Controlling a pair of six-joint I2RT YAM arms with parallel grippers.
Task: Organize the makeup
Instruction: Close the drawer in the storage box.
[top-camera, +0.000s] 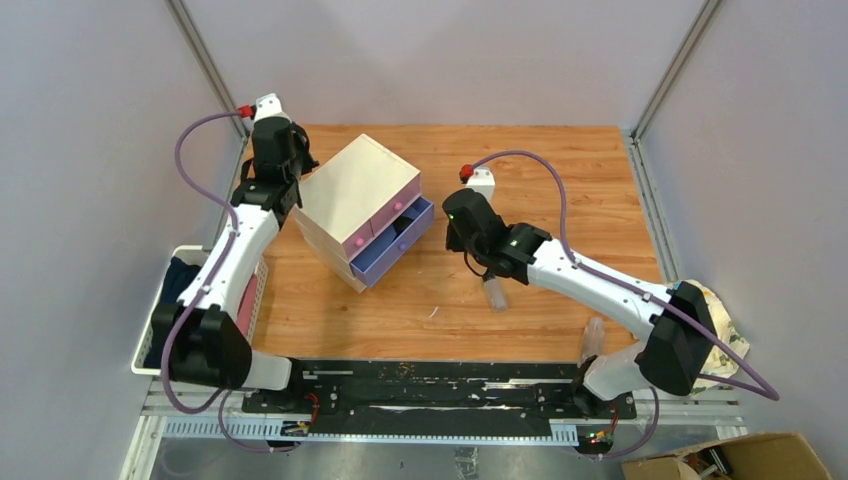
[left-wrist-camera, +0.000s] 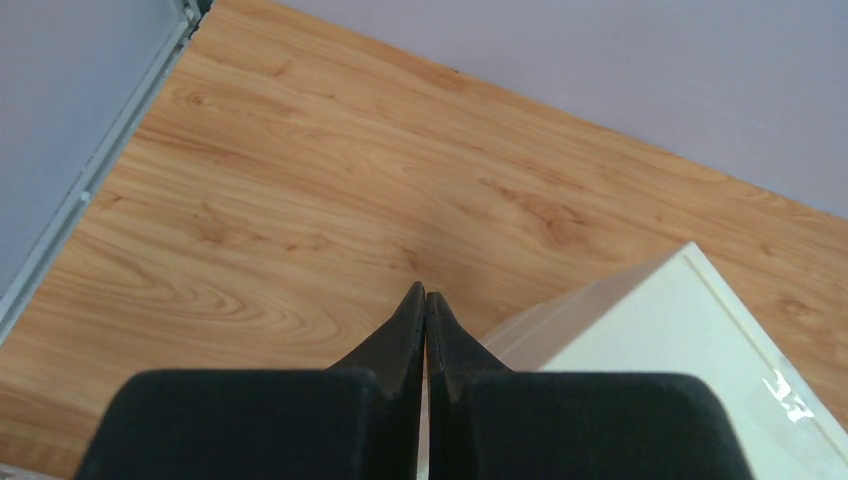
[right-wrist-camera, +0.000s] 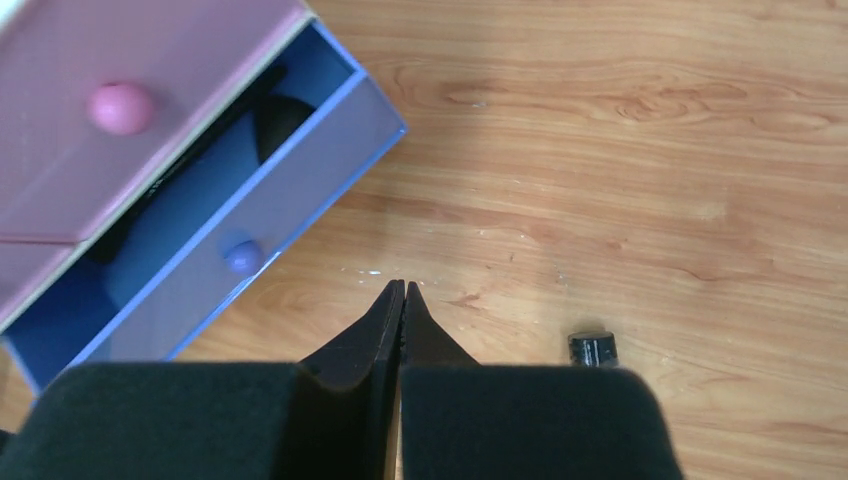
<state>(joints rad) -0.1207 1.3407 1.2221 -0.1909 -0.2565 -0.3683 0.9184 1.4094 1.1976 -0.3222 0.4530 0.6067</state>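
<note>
Purple drawer (right-wrist-camera: 270, 190) gapes at upper left as your right gripper (right-wrist-camera: 403, 300) and left gripper (left-wrist-camera: 425, 305) sit pinched together, empty; the bottle (top-camera: 495, 293) lies mid-frame beside the right gripper, so open up before descending squarely over it.

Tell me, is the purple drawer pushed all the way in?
No, the purple drawer stands pulled out, its inside open to view.
</note>
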